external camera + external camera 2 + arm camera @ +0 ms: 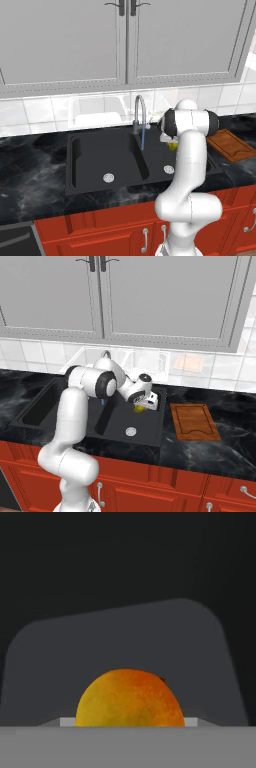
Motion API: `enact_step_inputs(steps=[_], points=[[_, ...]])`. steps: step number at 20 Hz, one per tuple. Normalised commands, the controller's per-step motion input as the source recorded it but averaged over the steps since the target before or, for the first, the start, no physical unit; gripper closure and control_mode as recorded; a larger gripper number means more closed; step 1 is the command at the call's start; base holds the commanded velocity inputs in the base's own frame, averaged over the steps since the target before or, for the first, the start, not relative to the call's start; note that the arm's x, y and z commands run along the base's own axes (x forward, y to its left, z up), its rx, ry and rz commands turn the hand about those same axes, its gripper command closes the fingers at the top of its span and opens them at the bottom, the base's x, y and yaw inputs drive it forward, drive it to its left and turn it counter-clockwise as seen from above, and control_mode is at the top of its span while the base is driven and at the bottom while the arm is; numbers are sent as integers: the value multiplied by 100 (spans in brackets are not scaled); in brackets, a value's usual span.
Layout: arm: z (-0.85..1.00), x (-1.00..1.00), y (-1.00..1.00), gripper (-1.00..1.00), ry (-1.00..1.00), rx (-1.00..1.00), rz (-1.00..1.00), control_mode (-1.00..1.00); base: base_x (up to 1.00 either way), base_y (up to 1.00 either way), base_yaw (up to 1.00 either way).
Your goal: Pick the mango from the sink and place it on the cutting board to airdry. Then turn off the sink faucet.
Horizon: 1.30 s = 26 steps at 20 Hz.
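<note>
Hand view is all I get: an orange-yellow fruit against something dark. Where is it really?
Observer: The mango is over the right basin of the black sink, up above the basin floor, closed in the end effector.
Operator: Is the water running?
Observer: Yes. A thin blue stream falls from the faucet near the divider between the basins.
Operator: Where could the fruit go to dry?
Observer: A wooden cutting board lies on the counter just right of the sink, with nothing on it.
</note>
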Motion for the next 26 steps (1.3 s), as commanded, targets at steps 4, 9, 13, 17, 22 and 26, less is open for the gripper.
enact_step_inputs(steps=[4, 9, 13, 17, 22, 26], points=[[51, -27, -9, 100, -1, 0, 0, -100, 0, 0, 0], [52, -28, -7, 100, 0, 0, 0, -100, 0, 0, 0], [70, -25, -7, 100, 0, 0, 0, -100, 0, 0, 0], [57, -35, -1, 100, 0, 0, 0, -100, 0, 0, 0], [42, -40, 0, 100, 0, 0, 0, -100, 0, 0, 0], [7, -58, 5, 100, -5, -1, 0, -100, 0, 0, 0]])
